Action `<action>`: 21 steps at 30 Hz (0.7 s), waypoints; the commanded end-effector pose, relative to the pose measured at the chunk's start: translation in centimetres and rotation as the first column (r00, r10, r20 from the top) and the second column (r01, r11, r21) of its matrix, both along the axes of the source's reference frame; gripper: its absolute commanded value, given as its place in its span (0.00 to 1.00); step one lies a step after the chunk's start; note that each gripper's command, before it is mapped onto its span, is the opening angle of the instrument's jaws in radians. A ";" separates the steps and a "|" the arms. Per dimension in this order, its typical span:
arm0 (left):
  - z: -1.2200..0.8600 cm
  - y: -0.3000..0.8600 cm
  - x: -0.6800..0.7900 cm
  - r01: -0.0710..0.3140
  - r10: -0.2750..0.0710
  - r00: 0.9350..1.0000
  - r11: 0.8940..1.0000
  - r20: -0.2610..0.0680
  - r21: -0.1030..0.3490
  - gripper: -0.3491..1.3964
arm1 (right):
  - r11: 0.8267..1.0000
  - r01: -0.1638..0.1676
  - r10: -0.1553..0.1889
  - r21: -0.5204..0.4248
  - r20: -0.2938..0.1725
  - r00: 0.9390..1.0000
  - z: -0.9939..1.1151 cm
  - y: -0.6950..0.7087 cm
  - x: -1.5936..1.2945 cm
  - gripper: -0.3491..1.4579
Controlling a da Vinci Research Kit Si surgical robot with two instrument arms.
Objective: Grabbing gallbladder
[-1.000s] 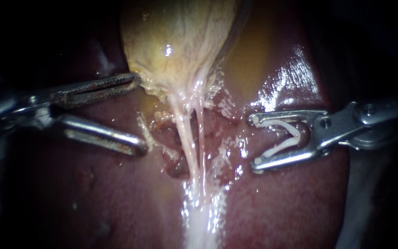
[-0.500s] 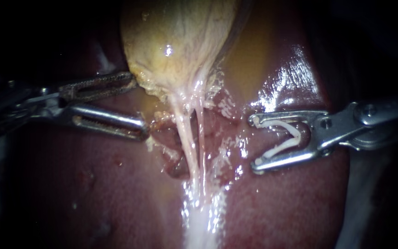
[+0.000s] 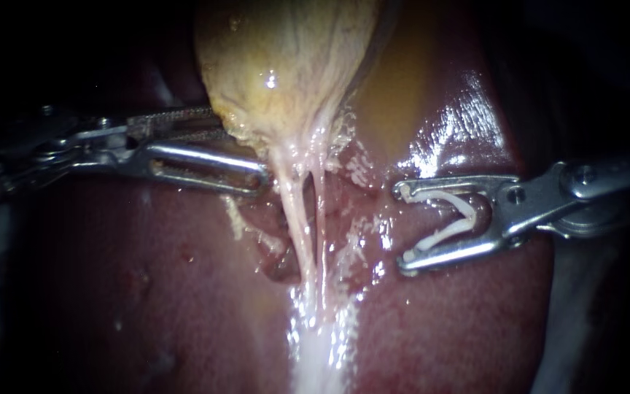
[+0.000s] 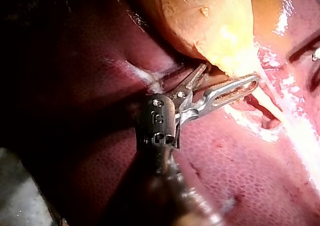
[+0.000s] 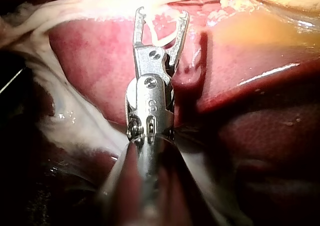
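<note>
Nearest us, pale tubes (image 3: 308, 241) run down over the liver (image 3: 147, 292). Beside them our right instrument (image 3: 405, 225) hangs with its hand spread, a white clip (image 3: 446, 219) held between. Beyond, our left instrument (image 3: 240, 147) has its hand narrowly apart astride the lower edge of the gallbladder (image 3: 286, 66). We judge the grab not yet closed.

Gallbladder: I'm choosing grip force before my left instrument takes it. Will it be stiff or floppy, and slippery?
Probably floppy: the gallbladder looks like a soft wrinkled sac tapering into pale strands, so it would likely fold and stretch. Likely slippery too, since wet glare shows on its surface. Its thin-looking wall may tear under hard pinching.
</note>
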State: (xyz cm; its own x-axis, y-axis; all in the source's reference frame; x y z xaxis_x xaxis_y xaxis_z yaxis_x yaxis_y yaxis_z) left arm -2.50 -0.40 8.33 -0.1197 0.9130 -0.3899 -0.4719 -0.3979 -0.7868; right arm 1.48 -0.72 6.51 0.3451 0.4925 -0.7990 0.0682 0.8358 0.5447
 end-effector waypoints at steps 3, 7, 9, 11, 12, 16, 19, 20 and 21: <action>0.01 -0.02 0.02 0.002 -0.002 1.000 1.000 0.001 0.005 0.26 | 1.000 0.000 0.000 0.000 0.000 1.000 -0.01 0.00 0.00 0.47; 0.01 -0.04 0.04 0.010 -0.010 1.000 1.000 0.002 0.019 0.12 | 1.000 0.000 0.000 0.000 0.000 1.000 -0.01 0.00 0.00 0.47; 0.00 -0.04 0.05 0.009 -0.009 1.000 1.000 0.002 0.026 0.05 | 1.000 0.000 0.000 0.000 0.000 1.000 -0.01 0.00 0.00 0.47; -0.01 -0.06 0.07 0.012 -0.012 1.000 0.999 -0.002 0.038 0.00 | 1.000 0.000 0.000 0.000 0.000 1.000 -0.01 0.00 0.00 0.47; -0.03 -0.07 0.07 0.011 -0.010 1.000 0.999 -0.004 0.039 0.00 | 1.000 0.000 0.000 0.000 0.000 1.000 -0.01 0.00 0.00 0.47; -0.07 -0.10 0.09 0.014 -0.013 1.000 0.998 -0.013 0.058 0.00 | 1.000 0.000 0.000 0.000 0.000 1.000 -0.01 0.00 0.00 0.47; -0.11 -0.12 0.11 0.012 -0.011 1.000 0.998 -0.018 0.061 0.00 | 1.000 0.000 0.000 0.000 0.000 1.000 -0.01 0.00 0.00 0.47; -0.13 -0.13 0.11 0.008 -0.007 1.000 0.998 -0.015 0.063 0.00 | 1.000 0.000 0.000 0.000 0.000 1.000 -0.01 0.00 0.00 0.47; -0.15 -0.14 0.11 0.003 -0.002 1.000 0.998 -0.011 0.065 0.00 | 1.000 0.000 0.000 0.000 0.000 1.000 -0.01 0.00 0.00 0.47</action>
State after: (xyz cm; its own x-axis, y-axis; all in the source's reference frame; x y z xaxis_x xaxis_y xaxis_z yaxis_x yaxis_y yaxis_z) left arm -2.39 -0.54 8.17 -0.1207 0.9375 -0.3264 -0.4826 -0.3428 -0.8060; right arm 1.48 -0.72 6.50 0.3452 0.4924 -0.7990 0.0685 0.8358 0.5448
